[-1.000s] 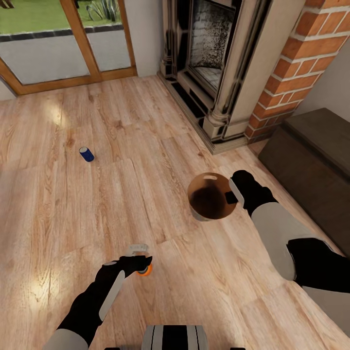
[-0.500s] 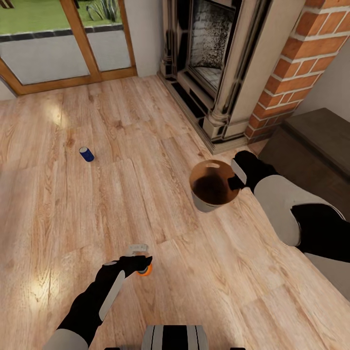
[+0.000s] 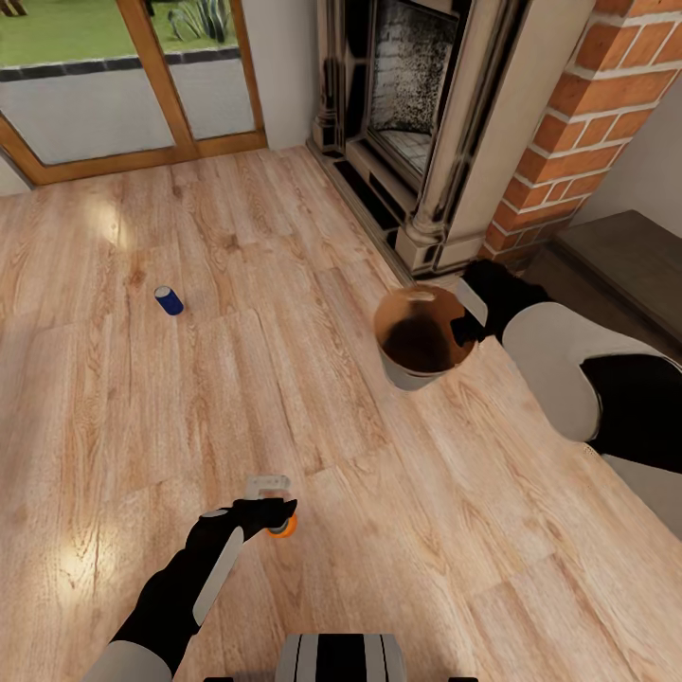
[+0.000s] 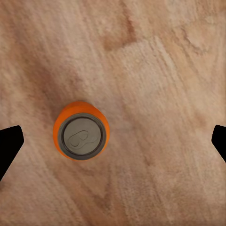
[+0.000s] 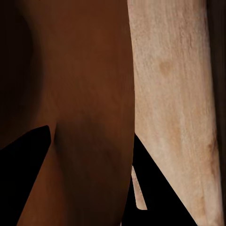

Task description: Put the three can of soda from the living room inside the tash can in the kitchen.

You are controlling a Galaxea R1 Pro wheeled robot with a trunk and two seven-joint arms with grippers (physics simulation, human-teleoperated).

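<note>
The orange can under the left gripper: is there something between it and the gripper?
No, nothing visible. In the left wrist view the orange can stands upright on the bare wood floor, between the wide-open fingertips but nearer to one of them. The left gripper hovers directly over it.

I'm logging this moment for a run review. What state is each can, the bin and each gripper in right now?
orange soda can: upright on the floor, ungripped.
blue soda can: on the floor, far from both arms.
trash can: held by its rim, open top tipped toward the head camera; no cans visible inside.
left gripper: open wide, above the orange can.
right gripper: shut on the bin's rim.
</note>
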